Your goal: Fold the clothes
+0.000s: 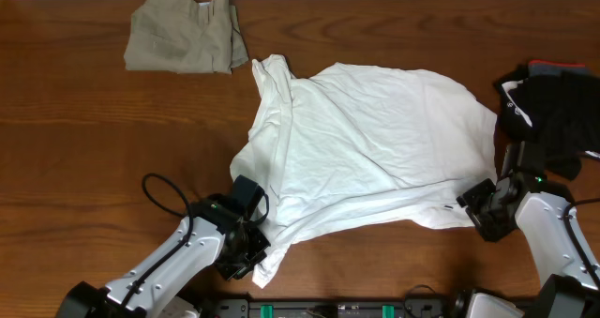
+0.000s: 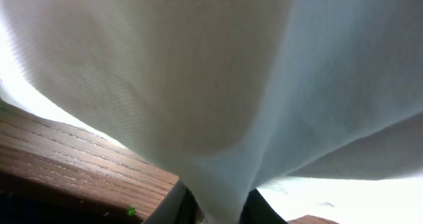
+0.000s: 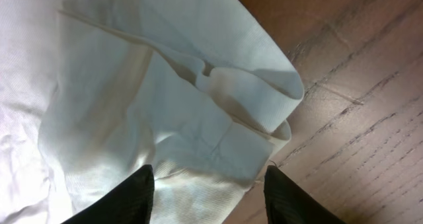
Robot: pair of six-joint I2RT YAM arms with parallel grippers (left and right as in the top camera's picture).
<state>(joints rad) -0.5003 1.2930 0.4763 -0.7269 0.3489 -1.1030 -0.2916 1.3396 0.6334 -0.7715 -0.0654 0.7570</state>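
One white T-shirt [image 1: 375, 140] lies crumpled mid-tabletop [image 1: 75, 149]. The left hand [image 1: 253, 243] pinches its front-left hem (cloth bunched between the fingers). The right hand [image 1: 476, 210] straddles its front-right corner, fingers [image 3: 142, 194] spread. One pair of khaki trousers [image 1: 183, 41] lies beyond its left side, one black bundle [image 1: 562, 112] just right of it.

White T-shirt [image 1: 366, 140] lying rumpled across the middle, its near corner bunching in my left gripper [image 1: 253, 250], khaki trousers [image 1: 183, 44] lying folded far left, black bundle [image 1: 553, 112] sitting heaped at my right.

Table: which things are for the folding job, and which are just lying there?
For the job: white T-shirt, beige trousers, black bundle.
Just there: table, black cable.
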